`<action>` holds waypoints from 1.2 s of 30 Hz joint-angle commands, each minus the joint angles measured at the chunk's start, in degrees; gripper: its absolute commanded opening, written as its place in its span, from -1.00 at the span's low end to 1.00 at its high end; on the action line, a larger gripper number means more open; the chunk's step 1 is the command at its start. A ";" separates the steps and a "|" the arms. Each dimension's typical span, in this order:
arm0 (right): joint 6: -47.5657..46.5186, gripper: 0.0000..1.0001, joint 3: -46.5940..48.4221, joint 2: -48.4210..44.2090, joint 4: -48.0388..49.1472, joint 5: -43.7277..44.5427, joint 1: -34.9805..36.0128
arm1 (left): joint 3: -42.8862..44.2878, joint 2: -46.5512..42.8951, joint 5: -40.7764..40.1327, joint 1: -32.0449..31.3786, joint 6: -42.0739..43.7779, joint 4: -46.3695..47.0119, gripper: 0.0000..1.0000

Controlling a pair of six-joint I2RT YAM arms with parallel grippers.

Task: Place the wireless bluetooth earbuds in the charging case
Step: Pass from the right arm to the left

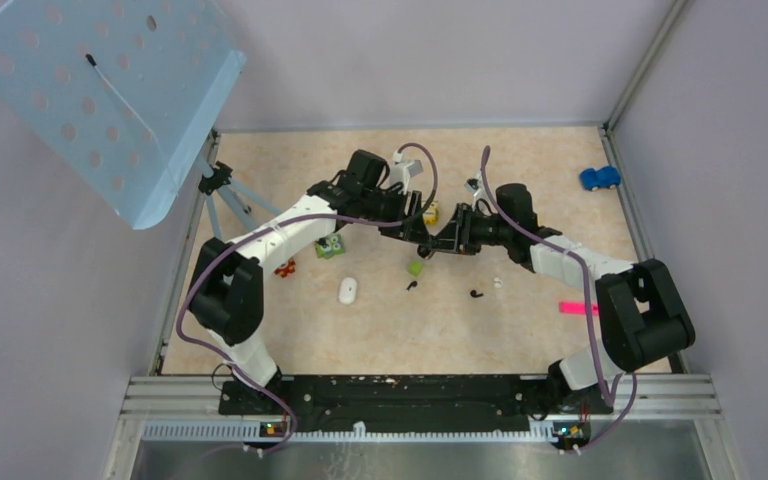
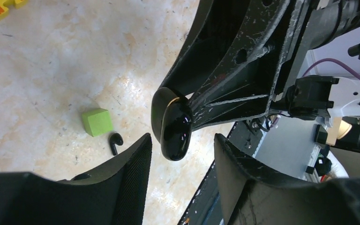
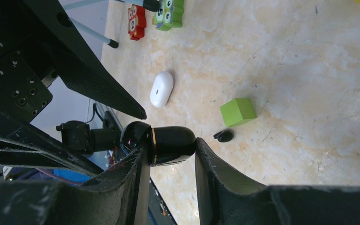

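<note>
The case (image 3: 173, 143), black and glossy with a thin gold seam, is held off the bench (image 1: 520, 340) by the right tool (image 3: 168, 154), whose fingers are clamped on its flanks. One rounded end is left sticking out past the fingertips. This is judged to be deliberate, so that a free part is offered to the other arm.

The left tool (image 2: 183, 140) is set opposite, with its fingers apart on either side of that free end. No contact with the case can be made out in the left wrist view. The seam appears shut, so the step in hand is taken to be the opening of the lid, one half being steadied by each arm.

Neither earbud is in the case. One earbud (image 2: 116, 142) lies on the bench just beside the cube (image 2: 96, 122). The other earbud (image 1: 476, 294) lies further right, well apart from the first. Both are left below the raised case, within reach once a tool is freed.

A white pod (image 3: 161, 89) is also seen on the bench, apart from the cube, and is not involved.

A slip is thought likely if the smooth shell is squeezed off-centre.
</note>
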 commanded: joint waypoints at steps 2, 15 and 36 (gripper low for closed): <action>-0.44 -0.98 2.25 -2.76 1.98 -1.07 -0.32 | -0.32 0.14 2.88 -0.41 0.34 2.06 0.07; 0.61 -0.98 1.62 -2.93 3.31 -1.53 -0.35 | -0.04 1.68 4.40 -0.58 1.17 1.05 -0.19; -1.66 -0.31 0.73 -4.26 -0.26 0.97 -0.38 | -6.76 -3.01 11.15 2.91 -6.58 10.76 -1.00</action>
